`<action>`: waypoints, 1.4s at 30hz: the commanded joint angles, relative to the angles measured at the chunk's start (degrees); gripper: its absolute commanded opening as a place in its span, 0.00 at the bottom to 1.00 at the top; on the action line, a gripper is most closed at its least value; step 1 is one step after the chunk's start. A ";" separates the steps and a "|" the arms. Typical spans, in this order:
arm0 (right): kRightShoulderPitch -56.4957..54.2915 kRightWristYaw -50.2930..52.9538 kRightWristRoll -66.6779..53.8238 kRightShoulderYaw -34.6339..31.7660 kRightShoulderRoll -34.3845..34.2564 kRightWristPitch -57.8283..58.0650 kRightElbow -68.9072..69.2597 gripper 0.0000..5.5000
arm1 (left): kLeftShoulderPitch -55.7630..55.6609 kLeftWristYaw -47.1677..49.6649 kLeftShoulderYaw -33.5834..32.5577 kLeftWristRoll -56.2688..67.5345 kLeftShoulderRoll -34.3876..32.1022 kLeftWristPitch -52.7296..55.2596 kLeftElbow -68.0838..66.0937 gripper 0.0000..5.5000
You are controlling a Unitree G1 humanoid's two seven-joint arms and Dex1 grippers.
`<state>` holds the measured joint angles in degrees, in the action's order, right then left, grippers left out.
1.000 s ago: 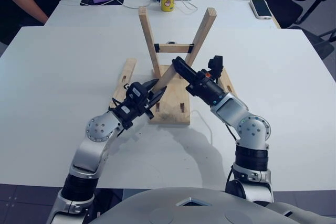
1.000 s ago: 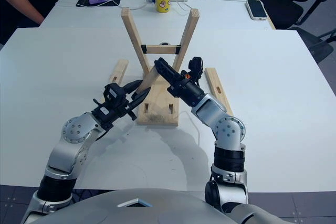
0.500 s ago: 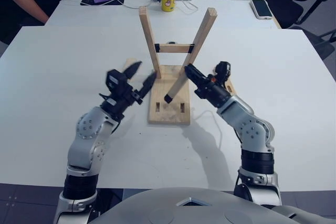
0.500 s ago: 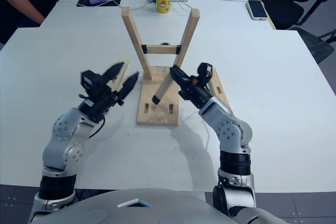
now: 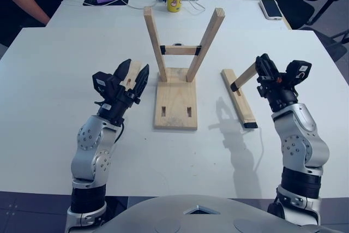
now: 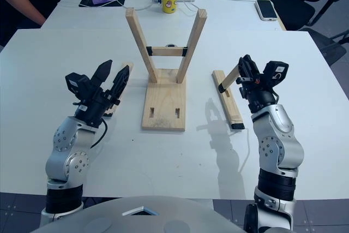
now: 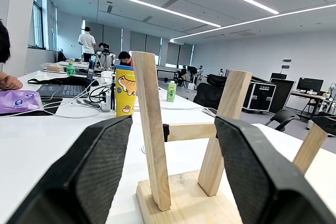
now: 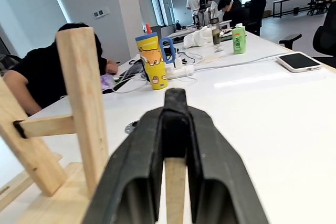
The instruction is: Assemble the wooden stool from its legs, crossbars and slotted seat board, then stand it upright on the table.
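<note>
A: Where's the stool?

B: Half built, mid-counter [image 5: 60, 85]. The seat board [image 5: 175, 114] lies flat, and two upright legs [image 5: 155, 42] rise from its far end, leaning apart, joined by a crossbar [image 5: 180, 50].

A: And the left end effector [image 5: 137, 65]?

B: It hovers just left of the board, above a loose leg [image 5: 132, 75] lying on the counter. Its fingers are spread apart and hold nothing. From the head you see two slots [image 5: 175, 112] in the near half of the board. The left wrist view gives what the head doesn't: the two black pads [image 7: 89, 171] framing the upright legs, whose feet sit in the board.

A: The right end effector [image 5: 263, 63]?

B: Raised at the right, well clear of the board, clamped on a short stick [image 5: 244, 77] that slants down to the left. Another leg [image 5: 238, 97] lies on the counter below it. The right wrist view shows the pinch close up, with the stick [image 8: 175, 182] squeezed between the fingers.

A: Anything behind?

B: A yellow cup [image 8: 152, 59] and a phone [image 8: 298, 61] on the far counter.
</note>
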<state>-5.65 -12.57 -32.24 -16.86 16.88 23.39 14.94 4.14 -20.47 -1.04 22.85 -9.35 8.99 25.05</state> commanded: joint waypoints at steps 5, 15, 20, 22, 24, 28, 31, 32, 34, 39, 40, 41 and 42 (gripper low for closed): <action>-1.51 -1.50 2.80 -1.29 0.96 -3.92 -5.74 0.07 | 0.18 -0.22 0.41 -0.70 -0.42 0.04 -0.96 0.53; -0.05 -1.96 4.83 -0.88 0.43 -4.43 -7.97 0.07 | -0.15 -0.37 0.43 -0.93 -0.78 0.08 -1.53 0.53; 0.61 -1.55 5.31 -0.41 -0.47 -4.25 -8.62 0.07 | -0.60 -0.47 0.19 -0.85 -1.16 0.24 -1.73 0.53; 1.18 -1.59 5.61 0.04 -0.75 -4.34 -8.38 0.07 | -0.73 -0.49 0.14 -0.85 -1.25 0.19 -1.86 0.53; 1.81 -1.55 6.61 0.98 -0.86 -4.86 -7.90 0.07 | -0.80 -0.51 0.02 -0.82 -1.34 0.11 -2.04 0.53; 2.09 -0.96 8.94 3.32 -1.67 -5.91 -8.57 0.07 | -0.92 -0.43 -0.04 -0.90 -1.41 0.03 -2.26 0.53; 1.98 -0.35 10.29 4.33 -2.27 -6.37 -9.29 0.07 | -1.32 -0.54 0.05 -0.98 -1.47 0.09 -2.58 0.53; 1.96 -0.22 10.48 4.31 -2.44 -6.44 -9.45 0.07 | -1.42 -0.57 0.05 -0.97 -1.50 0.08 -2.70 0.53; 1.95 0.23 11.47 4.58 -2.32 -6.82 -9.95 0.07 | -1.44 -0.60 -0.05 -0.92 -1.58 0.08 -2.78 0.53; 4.69 -0.35 14.35 6.00 -2.48 -9.34 -11.08 0.07 | -1.25 -0.59 -0.21 -0.81 -1.69 0.16 -2.74 0.53; 5.60 -0.62 14.47 6.29 -2.81 -9.91 -11.27 0.07 | -1.27 -0.64 -0.25 -0.78 -1.74 0.20 -2.82 0.53; 6.31 -0.79 14.50 6.43 -3.11 -10.40 -11.44 0.07 | -1.30 -0.66 -0.27 -0.76 -1.78 0.25 -2.86 0.53; 6.94 -1.03 14.53 6.57 -3.36 -11.05 -11.53 0.07 | -1.33 -0.66 -0.30 -0.76 -1.81 0.30 -2.90 0.53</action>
<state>-2.68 -13.19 -18.85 -11.25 14.55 10.66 6.04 3.14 -20.85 -1.16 22.30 -10.62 8.90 22.81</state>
